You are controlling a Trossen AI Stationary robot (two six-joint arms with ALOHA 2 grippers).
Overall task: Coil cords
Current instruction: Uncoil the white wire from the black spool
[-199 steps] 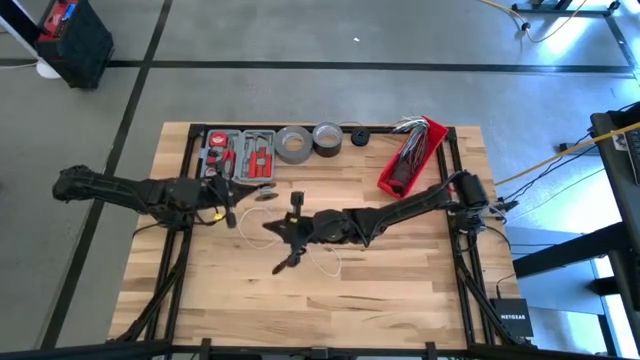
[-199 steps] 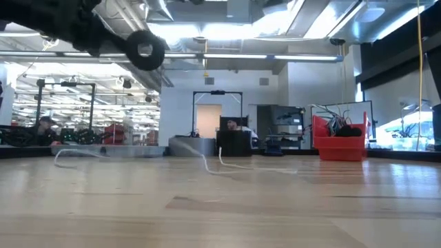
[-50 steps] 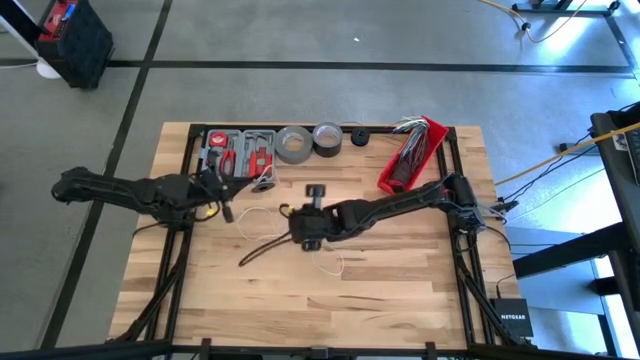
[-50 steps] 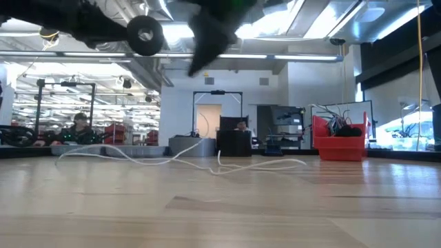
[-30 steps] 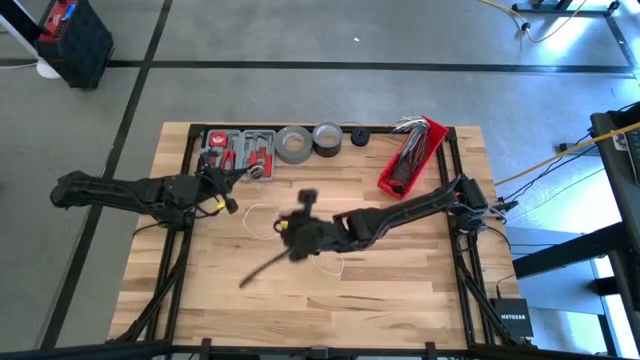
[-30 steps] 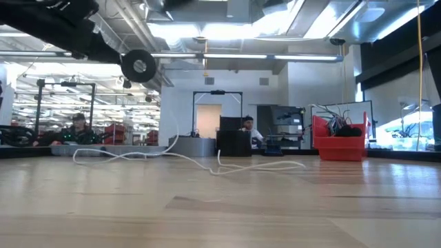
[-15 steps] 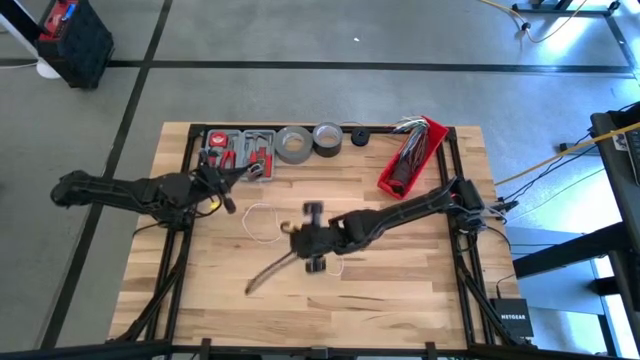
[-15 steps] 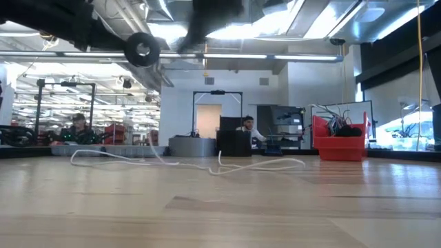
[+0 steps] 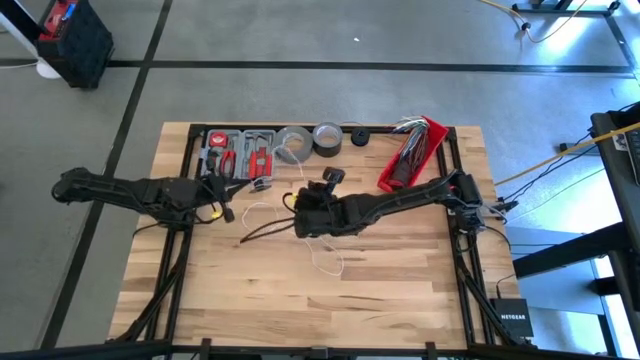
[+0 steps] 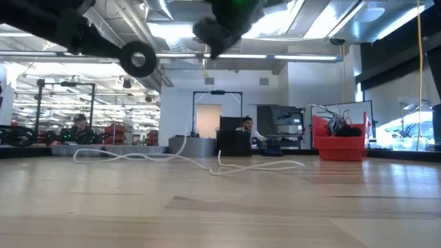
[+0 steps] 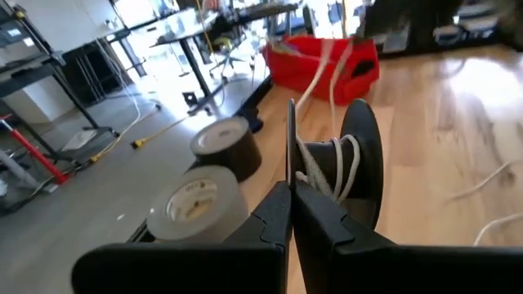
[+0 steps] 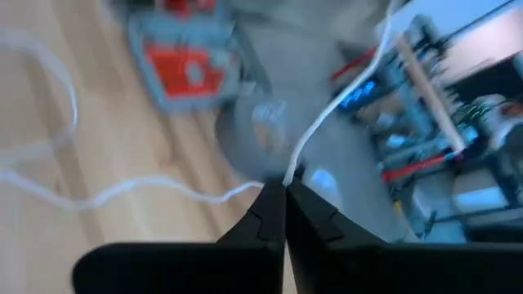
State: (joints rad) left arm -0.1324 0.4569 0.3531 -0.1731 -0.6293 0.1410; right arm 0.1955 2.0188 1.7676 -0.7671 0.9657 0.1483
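Left wrist view shows my left gripper (image 11: pixel 289 214) clenched on the thin rim of a black plastic spool (image 11: pixel 347 167), with a few turns of the long thin white cord (image 11: pixel 328 167) wrapped round its hub. My right gripper (image 12: pixel 283 196) is pinched shut on that same cord, which runs out from between its fingertips. From above, the rest of the cord (image 9: pixel 262 215) lies in loose loops on the pale wooden table (image 9: pixel 380 280), between my two arms, near the grey tool case (image 9: pixel 238 153) and the grey tape rolls (image 9: pixel 293 143)
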